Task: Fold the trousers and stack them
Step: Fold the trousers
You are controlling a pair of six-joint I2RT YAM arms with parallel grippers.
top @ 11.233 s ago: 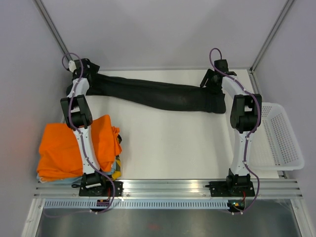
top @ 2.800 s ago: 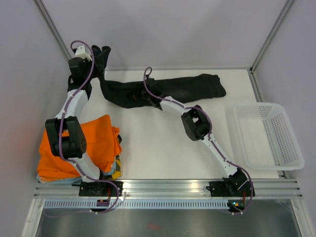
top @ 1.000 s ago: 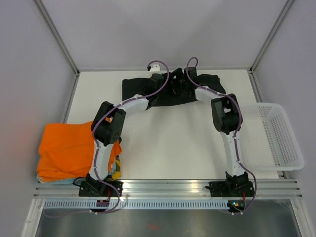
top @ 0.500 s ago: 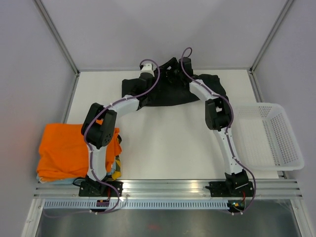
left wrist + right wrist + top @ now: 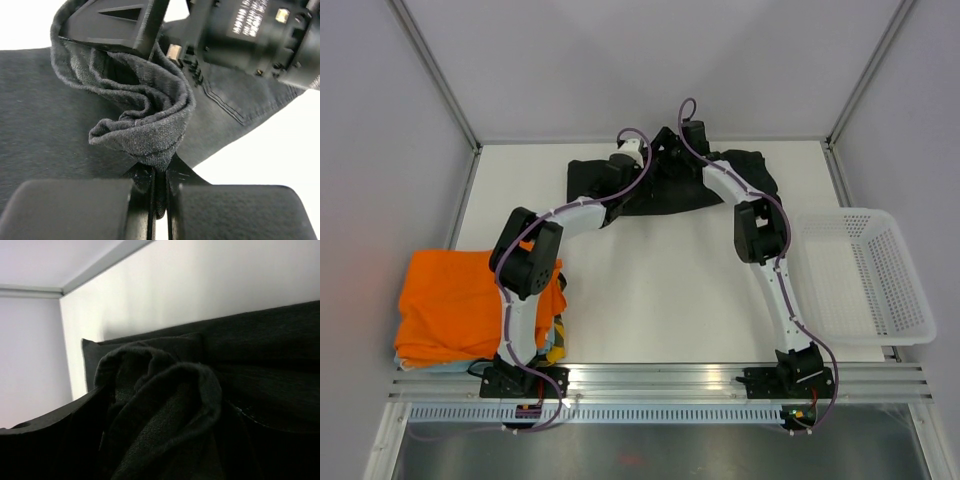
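One pair of trousers (image 5: pixel 665 195) lay bunched at the far edge of the table (image 5: pixel 650 290). Only the left wrist view showed the left gripper (image 5: pixel 159 172) pinching a fold of them. The right gripper (image 5: pixel 672 145) was apart.

The trousers (image 5: pixel 595 182) are black, of a dark denim-like weave with stitched seams; they lie doubled over on themselves in a wide, flattish heap at the far edge of the counter (image 5: pixel 650 290), about midway across; a crumpled ridge of the upper layer stands lifted, one end pinched between the jaws of the left gripper (image 5: pixel 159 192).
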